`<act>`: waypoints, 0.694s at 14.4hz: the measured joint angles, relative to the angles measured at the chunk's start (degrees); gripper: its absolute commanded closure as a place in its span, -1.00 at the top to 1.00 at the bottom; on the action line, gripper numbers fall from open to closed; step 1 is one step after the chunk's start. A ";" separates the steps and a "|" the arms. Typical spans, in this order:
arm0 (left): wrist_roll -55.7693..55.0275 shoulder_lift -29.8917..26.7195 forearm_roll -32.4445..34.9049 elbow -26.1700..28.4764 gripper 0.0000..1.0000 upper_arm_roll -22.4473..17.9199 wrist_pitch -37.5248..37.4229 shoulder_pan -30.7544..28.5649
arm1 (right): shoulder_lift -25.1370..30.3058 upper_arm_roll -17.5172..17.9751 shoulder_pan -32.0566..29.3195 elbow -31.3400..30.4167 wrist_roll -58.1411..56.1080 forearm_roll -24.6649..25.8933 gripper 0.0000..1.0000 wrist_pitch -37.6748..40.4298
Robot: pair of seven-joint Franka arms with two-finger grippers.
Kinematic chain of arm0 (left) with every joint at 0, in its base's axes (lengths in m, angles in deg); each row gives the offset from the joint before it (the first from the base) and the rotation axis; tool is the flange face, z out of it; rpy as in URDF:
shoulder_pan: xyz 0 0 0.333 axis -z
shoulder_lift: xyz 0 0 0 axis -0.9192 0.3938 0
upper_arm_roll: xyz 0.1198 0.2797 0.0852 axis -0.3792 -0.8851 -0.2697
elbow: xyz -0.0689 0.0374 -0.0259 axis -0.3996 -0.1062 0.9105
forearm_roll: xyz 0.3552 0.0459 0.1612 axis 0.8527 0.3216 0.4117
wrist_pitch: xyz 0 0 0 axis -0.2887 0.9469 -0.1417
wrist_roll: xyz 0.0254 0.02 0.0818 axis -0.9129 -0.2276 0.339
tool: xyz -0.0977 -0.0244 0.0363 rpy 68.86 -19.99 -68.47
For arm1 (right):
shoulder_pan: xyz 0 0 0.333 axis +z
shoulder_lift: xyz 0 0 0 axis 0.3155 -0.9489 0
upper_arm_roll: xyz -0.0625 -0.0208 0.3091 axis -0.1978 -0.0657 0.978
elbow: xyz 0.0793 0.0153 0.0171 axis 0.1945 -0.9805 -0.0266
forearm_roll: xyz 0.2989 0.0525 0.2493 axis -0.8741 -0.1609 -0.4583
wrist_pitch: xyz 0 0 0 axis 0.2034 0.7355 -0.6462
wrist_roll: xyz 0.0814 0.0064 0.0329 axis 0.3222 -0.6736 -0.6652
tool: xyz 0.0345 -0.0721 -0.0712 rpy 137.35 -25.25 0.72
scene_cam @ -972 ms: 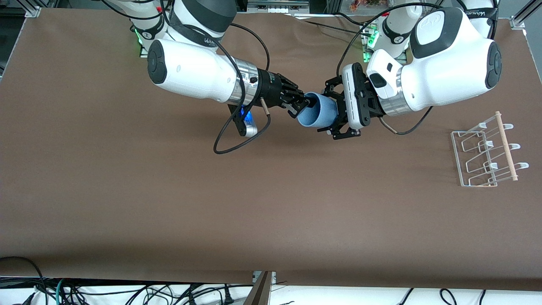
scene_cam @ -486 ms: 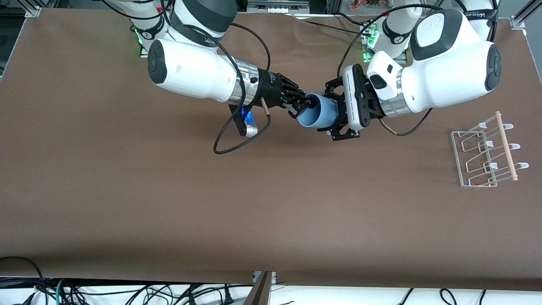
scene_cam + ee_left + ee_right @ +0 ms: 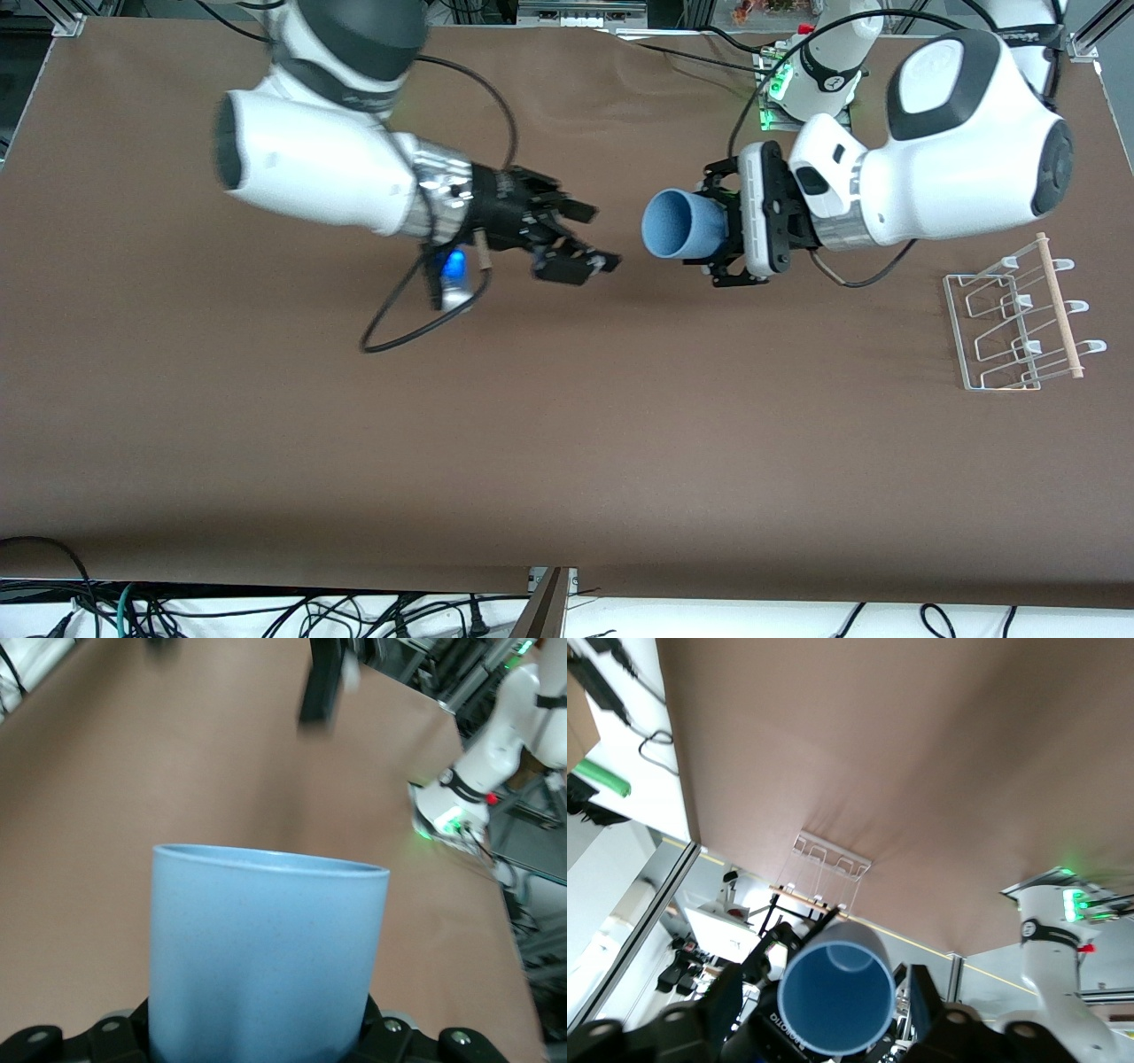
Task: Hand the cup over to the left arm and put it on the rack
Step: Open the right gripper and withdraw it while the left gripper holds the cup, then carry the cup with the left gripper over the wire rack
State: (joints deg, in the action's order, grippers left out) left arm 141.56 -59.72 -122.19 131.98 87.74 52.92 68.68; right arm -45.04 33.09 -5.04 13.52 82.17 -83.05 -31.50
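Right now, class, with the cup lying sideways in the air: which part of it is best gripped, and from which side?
Grip the cup across its closed base end, coming from the left arm's end of the table, as the left gripper does now. Its open mouth faces the open right gripper, and the tapered wall narrows toward the base.

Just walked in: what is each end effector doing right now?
Left end effector: closed on the cup, held in the air.
Right end effector: open, empty.

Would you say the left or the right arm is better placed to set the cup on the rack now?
Left. The left gripper holds the cup and its arm is based at the rack's end of the table; the right gripper is open and empty.
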 measured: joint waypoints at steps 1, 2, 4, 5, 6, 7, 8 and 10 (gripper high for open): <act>0.03 -0.01 2.87 -0.04 -0.79 -0.17 -2.41 -1.16 | 0.68 -0.04 -2.34 0.18 -0.97 0.00 0.97 2.63; 0.06 -0.01 7.02 -0.05 -0.79 -0.22 -4.12 -2.12 | 1.49 -0.08 -4.87 0.36 -2.41 0.00 0.98 5.25; 0.10 0.00 17.57 -0.06 -0.79 -0.27 -7.16 -3.16 | 3.49 -0.16 -10.19 0.62 -5.03 0.00 0.98 10.29; 0.09 0.01 23.16 -0.05 -0.79 -0.28 -8.11 -3.31 | 4.41 -0.18 -12.86 0.63 -6.47 0.00 0.98 12.82; -0.01 0.02 29.35 -0.04 -0.79 -0.27 -8.67 -3.35 | 5.16 -0.20 -15.54 0.63 -8.37 0.00 0.98 15.45; -0.28 0.04 36.06 -0.01 -0.78 -0.21 -9.27 -3.33 | 5.66 -0.23 -18.05 0.63 -10.38 -0.01 0.98 17.61; -0.84 0.09 42.68 0.09 -0.78 -0.11 -10.39 -3.28 | 5.95 -0.24 -20.39 0.63 -12.10 -0.01 0.98 18.88; -2.16 0.46 53.89 0.49 -0.78 0.01 -12.54 -3.10 | 6.41 -0.25 -24.70 0.64 -15.28 -0.01 0.98 20.51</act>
State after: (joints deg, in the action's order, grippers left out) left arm 139.40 -59.26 -68.30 132.47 87.76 40.38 65.58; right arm -38.63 32.84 -29.74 14.15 66.89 -83.06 -10.99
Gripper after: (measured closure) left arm 0.238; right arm 0.009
